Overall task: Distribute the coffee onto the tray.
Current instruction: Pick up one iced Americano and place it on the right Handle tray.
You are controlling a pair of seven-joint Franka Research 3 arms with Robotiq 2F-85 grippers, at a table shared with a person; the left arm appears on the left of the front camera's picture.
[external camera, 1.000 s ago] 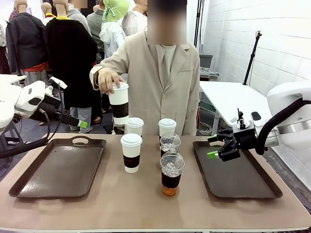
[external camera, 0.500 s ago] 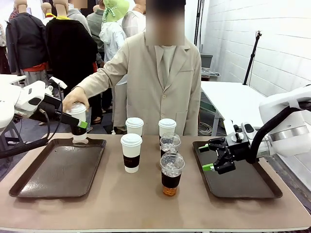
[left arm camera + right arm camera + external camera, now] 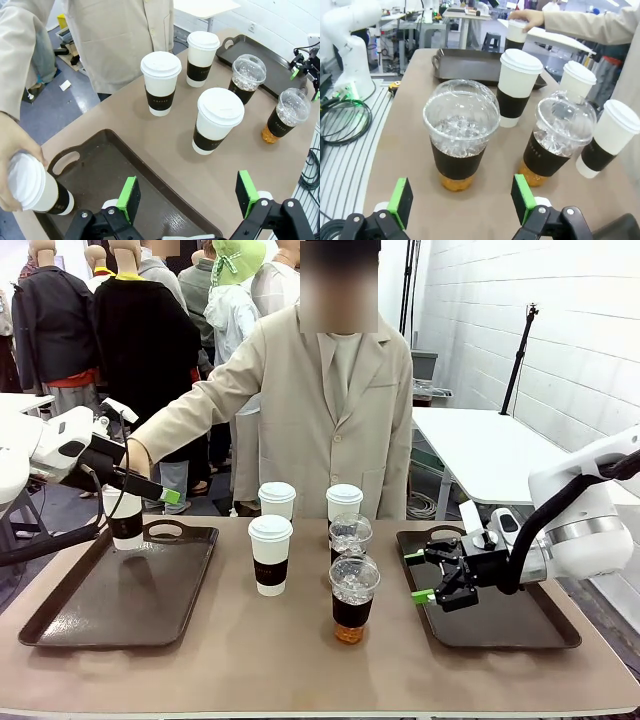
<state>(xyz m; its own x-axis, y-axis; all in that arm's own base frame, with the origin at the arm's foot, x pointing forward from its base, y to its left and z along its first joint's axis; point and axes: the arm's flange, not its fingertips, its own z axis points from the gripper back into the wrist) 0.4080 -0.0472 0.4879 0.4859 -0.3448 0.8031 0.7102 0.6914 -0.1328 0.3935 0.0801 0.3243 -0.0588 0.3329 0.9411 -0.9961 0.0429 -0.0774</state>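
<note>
Three white paper cups of coffee with brown sleeves [image 3: 270, 555] [image 3: 277, 500] [image 3: 344, 502] stand mid-table, with two clear iced coffees [image 3: 353, 595] [image 3: 350, 537] beside them. A person's hand [image 3: 133, 458] holds a fourth paper cup [image 3: 125, 518] [image 3: 37, 187] down at the far-left corner of the left tray [image 3: 110, 595]. My left gripper [image 3: 165, 495] [image 3: 189, 194] hovers open over that tray's far edge, next to the held cup. My right gripper [image 3: 416, 577] [image 3: 461, 197] is open at the inner edge of the right tray [image 3: 500, 610]. It faces the front iced coffee [image 3: 461, 135] from close by.
The person in a beige coat [image 3: 330, 410] stands at the far side and leans an arm over the left of the table. A second white table [image 3: 480, 450] stands behind on the right. Bare tabletop lies along the front edge [image 3: 300, 670].
The person's hand has carried the paper cup further left and down to the left tray's far corner. My right gripper has moved left and lower toward the front iced coffee.
</note>
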